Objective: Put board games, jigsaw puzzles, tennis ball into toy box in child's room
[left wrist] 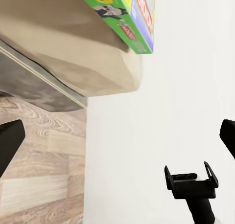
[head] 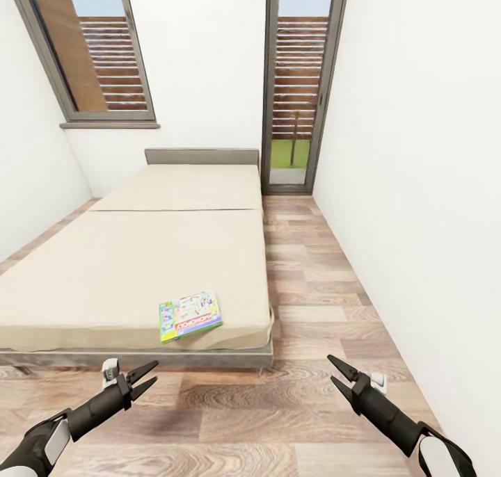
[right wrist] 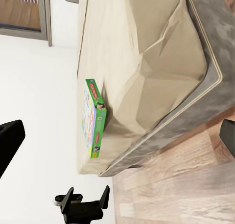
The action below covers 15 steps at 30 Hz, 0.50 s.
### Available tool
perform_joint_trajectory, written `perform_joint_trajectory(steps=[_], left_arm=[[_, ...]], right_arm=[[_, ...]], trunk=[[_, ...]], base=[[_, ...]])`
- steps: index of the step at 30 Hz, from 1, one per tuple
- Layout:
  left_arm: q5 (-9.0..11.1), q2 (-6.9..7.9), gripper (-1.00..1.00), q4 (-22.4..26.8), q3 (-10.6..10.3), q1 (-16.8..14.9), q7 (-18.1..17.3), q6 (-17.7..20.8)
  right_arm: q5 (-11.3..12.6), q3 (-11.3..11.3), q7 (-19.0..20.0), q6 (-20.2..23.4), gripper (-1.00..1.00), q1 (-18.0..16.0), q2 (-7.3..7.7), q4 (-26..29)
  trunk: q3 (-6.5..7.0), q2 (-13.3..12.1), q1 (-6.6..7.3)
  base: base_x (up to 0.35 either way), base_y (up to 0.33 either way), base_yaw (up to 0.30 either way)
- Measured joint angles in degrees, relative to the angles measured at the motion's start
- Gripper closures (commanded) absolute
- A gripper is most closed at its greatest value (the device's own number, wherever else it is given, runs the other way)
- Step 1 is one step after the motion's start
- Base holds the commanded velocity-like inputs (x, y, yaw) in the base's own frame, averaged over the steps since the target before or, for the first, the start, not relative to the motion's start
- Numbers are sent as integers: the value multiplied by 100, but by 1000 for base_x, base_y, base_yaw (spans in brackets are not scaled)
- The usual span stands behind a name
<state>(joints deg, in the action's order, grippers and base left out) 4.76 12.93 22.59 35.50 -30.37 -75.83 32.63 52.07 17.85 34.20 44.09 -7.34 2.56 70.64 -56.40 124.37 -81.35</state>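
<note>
Two grippers, left (head: 145, 378) and right (head: 339, 374), jaws apart, one board game (head: 191, 316) on bed (head: 125, 268)

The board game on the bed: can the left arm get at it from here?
Probably yes. The board game lies flat near the bed's front edge, nothing beside it, and the left gripper hangs just short of the bed, jaws open.

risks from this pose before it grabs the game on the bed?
1. The board game lies flat at the bed's near edge, over the soft mattress corner; a push from open fingers could slide it off or press it into the mattress.
2. Both the left gripper and right gripper hover above mattress level, short of the bed, so lowering too early may hit the grey frame.
</note>
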Motion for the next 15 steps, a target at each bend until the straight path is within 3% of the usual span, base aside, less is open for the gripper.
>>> perform_joint_trajectory(steps=[7,15], left_arm=[[1,0,-100,1,2,0,-1,0],[2,0,-100,1,2,0,-1,0]], right_arm=[[1,-1,0,0,-100,0,0,3],[1,1,0,0,-100,0,0,2]], trunk=[[0,0,1],[0,0,-1]], base=[[198,-30,0],[57,-5,0]])
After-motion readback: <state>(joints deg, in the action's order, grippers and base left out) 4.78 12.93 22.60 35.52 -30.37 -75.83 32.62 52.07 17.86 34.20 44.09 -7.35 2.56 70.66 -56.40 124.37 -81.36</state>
